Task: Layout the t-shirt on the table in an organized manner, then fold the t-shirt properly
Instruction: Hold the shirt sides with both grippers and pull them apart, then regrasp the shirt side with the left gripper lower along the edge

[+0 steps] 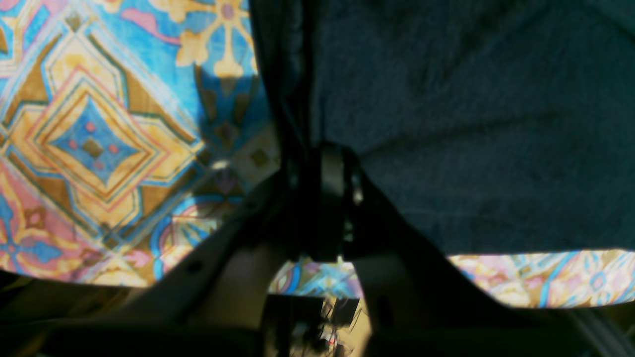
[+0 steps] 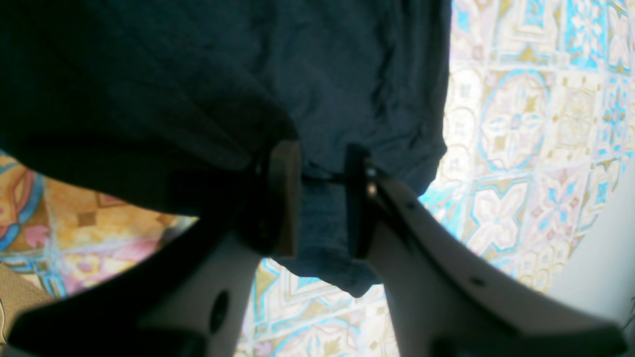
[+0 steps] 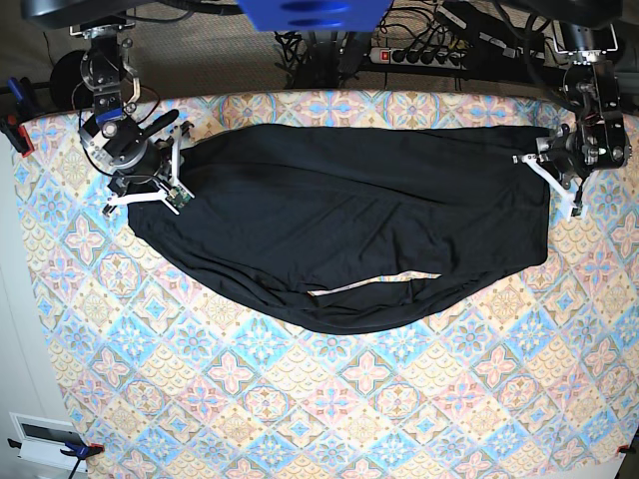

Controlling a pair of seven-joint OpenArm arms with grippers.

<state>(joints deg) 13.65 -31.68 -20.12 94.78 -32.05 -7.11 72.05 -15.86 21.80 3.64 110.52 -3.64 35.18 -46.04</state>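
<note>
The black t-shirt (image 3: 339,235) lies spread across the far half of the patterned table (image 3: 329,409), stretched between my two grippers and sagging to a curved lower edge. My left gripper (image 3: 544,160) is shut on the shirt's right corner; the left wrist view shows the fingers (image 1: 332,173) closed on the fabric edge (image 1: 471,129). My right gripper (image 3: 165,165) is part open at the shirt's left corner; the right wrist view shows a fold of cloth (image 2: 322,218) between the two fingers (image 2: 285,193).
A power strip and cables (image 3: 439,50) lie behind the table's far edge. A white box (image 3: 45,439) sits off the table's front left corner. Patterned cloth shows in front of the shirt.
</note>
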